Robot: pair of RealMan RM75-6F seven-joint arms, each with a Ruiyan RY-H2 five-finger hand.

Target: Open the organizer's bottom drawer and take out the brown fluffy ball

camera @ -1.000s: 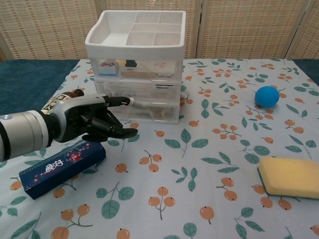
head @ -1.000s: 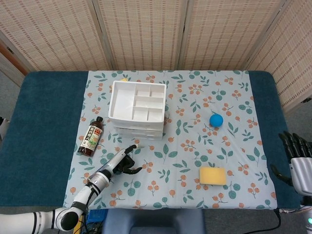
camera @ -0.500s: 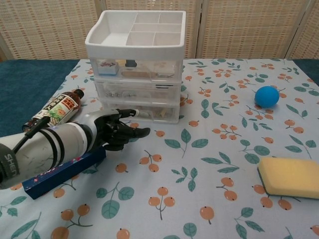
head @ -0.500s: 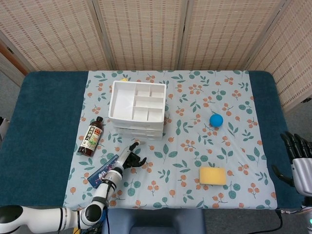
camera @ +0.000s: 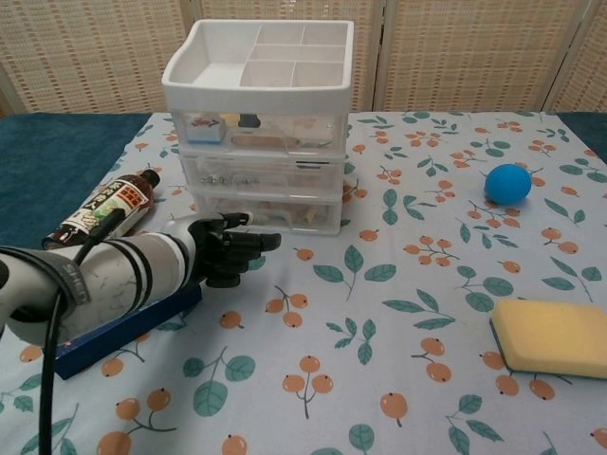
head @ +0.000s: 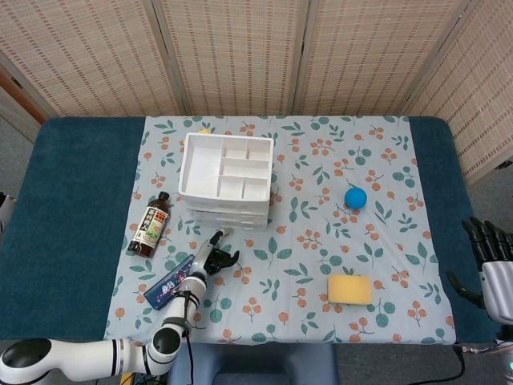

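Note:
The white three-drawer organizer stands on the floral cloth with all drawers closed. Its bottom drawer has a clear front; vague contents show through, and I cannot pick out the brown fluffy ball. My left hand hovers just in front of the bottom drawer's left part, most fingers curled in, one finger stretched toward the drawer front, holding nothing. My right hand hovers at the table's right edge with fingers spread and nothing in it, out of the chest view.
A brown bottle lies left of the organizer. A dark blue box sits under my left forearm. A blue ball and a yellow sponge lie on the right.
My left forearm has swung in over the blue box, and the hand has edged slightly closer to the bottom drawer. The drawers stay closed. The right hand stayed where it was.

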